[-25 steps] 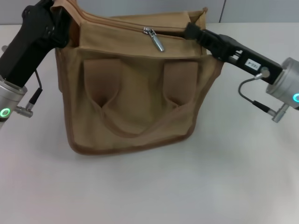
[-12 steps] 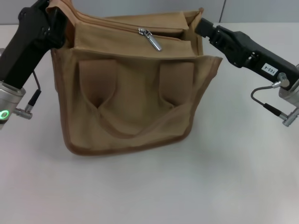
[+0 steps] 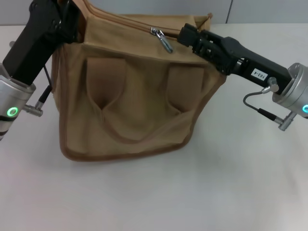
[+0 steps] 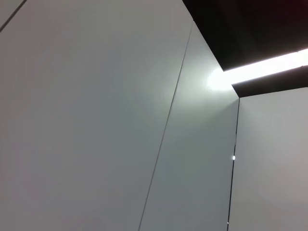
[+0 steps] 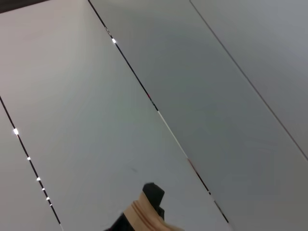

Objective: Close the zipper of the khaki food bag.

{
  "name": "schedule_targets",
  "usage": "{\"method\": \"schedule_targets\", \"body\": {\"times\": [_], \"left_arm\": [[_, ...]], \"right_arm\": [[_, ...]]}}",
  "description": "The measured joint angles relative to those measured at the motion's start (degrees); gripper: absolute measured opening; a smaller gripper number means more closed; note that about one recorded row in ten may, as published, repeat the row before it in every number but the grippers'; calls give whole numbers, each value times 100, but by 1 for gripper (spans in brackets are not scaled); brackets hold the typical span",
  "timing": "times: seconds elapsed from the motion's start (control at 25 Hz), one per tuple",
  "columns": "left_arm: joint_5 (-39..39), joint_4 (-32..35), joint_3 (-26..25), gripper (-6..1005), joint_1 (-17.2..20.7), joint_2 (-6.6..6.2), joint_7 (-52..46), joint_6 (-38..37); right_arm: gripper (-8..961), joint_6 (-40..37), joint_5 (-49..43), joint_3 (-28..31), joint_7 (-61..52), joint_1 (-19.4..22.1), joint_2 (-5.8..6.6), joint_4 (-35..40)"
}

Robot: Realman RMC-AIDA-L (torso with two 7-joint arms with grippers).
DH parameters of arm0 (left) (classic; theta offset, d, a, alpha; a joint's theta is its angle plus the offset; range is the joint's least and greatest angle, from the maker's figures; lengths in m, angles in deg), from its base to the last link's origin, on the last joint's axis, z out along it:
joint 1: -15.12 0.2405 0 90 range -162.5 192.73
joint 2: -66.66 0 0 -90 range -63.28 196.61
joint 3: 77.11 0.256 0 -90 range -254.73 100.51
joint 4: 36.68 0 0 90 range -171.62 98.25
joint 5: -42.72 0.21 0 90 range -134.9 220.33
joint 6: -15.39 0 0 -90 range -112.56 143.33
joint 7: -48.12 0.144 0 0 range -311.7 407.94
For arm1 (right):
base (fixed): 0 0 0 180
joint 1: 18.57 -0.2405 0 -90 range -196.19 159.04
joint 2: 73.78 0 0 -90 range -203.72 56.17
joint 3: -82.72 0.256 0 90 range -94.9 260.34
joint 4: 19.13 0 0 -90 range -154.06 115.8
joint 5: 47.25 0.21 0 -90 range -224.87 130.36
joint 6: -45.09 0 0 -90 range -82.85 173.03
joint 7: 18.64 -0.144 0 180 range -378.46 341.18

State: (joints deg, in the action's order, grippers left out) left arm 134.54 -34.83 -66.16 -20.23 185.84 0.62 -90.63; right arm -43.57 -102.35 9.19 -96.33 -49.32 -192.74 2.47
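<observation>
One "103-4" label on right arm (image 3: 258, 74).

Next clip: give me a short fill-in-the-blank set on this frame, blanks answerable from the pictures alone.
1. The khaki food bag stands on a ____ table.
2. The silver pull of the zipper lies just beside the ____ gripper.
3. The left gripper is at the bag's top ____ corner in the head view.
4. Seen from the head, two wide ____ hang down the bag's front.

Missing words: white; right; left; straps

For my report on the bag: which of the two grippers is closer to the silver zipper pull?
The right gripper, beside the pull tab; the left gripper is at the bag's far left corner.
</observation>
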Motion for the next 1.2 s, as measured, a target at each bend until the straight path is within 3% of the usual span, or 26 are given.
{"method": "schedule_targets", "body": {"times": [0.32,0.52,1.2], "left_arm": [[13,-43,4,7,-108,0,9,31],[22,-56,11,7,-120,0,11,46],[21,-62,-5,6,-113,0,14,56]], "right_arm": [[496,88,-106,-21,-147,-17,-4,-63],[513,347,-156,-19,-269,-51,-4,-27],[525,105,-416,-21,-657,-241,-4,-20]]}}
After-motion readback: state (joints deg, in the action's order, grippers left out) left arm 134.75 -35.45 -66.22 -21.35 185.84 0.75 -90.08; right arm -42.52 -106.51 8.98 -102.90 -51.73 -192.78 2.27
